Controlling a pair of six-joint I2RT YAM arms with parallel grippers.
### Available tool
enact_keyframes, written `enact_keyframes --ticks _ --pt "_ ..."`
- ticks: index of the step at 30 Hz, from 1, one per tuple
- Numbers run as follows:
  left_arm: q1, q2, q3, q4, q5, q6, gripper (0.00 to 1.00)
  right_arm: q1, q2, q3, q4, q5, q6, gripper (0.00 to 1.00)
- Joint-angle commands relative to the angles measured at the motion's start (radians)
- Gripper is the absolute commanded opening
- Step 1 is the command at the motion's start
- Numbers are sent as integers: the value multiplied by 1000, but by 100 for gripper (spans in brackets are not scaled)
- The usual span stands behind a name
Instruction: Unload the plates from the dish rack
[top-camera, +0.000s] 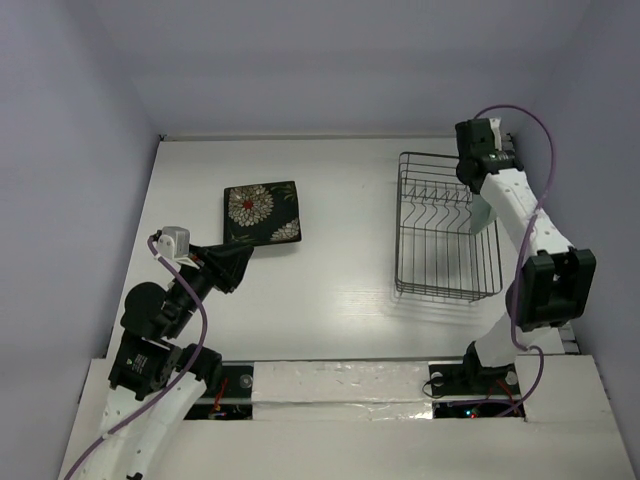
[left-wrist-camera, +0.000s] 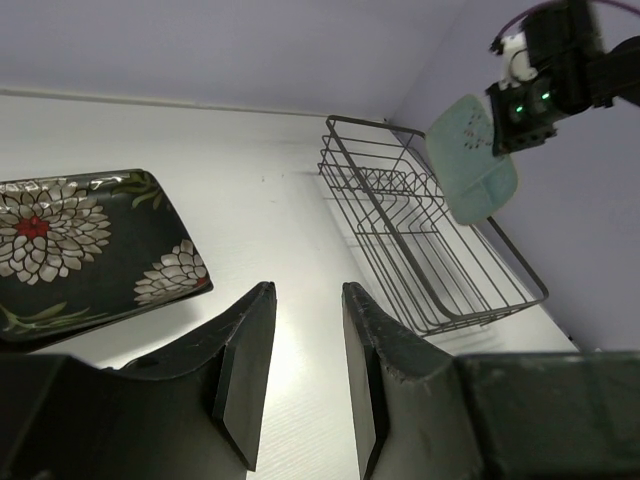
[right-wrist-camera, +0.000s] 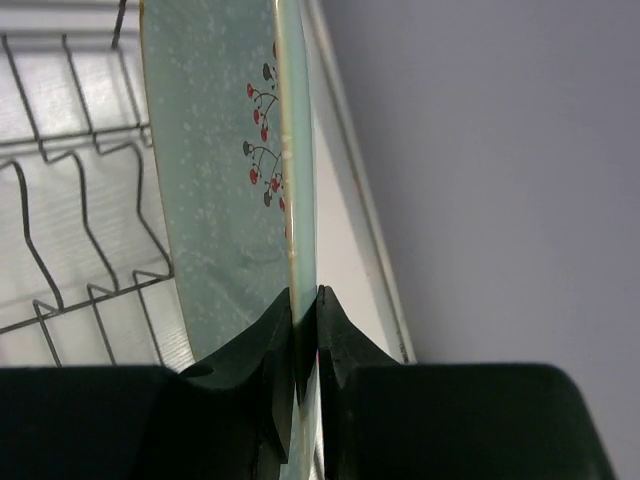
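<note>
The pale mint-green plate (right-wrist-camera: 225, 170) is held on edge by my right gripper (right-wrist-camera: 305, 300), which is shut on its rim. In the left wrist view the plate (left-wrist-camera: 470, 160) hangs below that gripper (left-wrist-camera: 530, 95), above the far right side of the black wire dish rack (left-wrist-camera: 430, 250). The rack (top-camera: 447, 225) shows only its prongs. A black plate with white-and-red flowers (top-camera: 262, 213) lies flat on the table at the left, also in the left wrist view (left-wrist-camera: 90, 245). My left gripper (top-camera: 235, 262) is open and empty just in front of it, low over the table (left-wrist-camera: 305, 290). No other plates show.
The white table (top-camera: 340, 270) is boxed in by pale walls at the left, back and right. The rack stands near the right wall. The right arm (top-camera: 545, 270) arches over the rack's right side.
</note>
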Motion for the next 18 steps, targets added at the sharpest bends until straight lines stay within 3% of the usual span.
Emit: enact_keyframes --ticks 1,6,11,18 --pt "-6 13 8 28 -7 -6 30 27 -142 139 49 79 1 0" --pt "-6 21 8 30 -3 -6 30 88 -234 173 25 -3 91 0" --pt "-6 35 8 31 -1 -5 30 249 -323 113 104 -108 172 0" --pt "-6 39 6 28 -22 -9 30 433 -426 -216 434 -554 365 0"
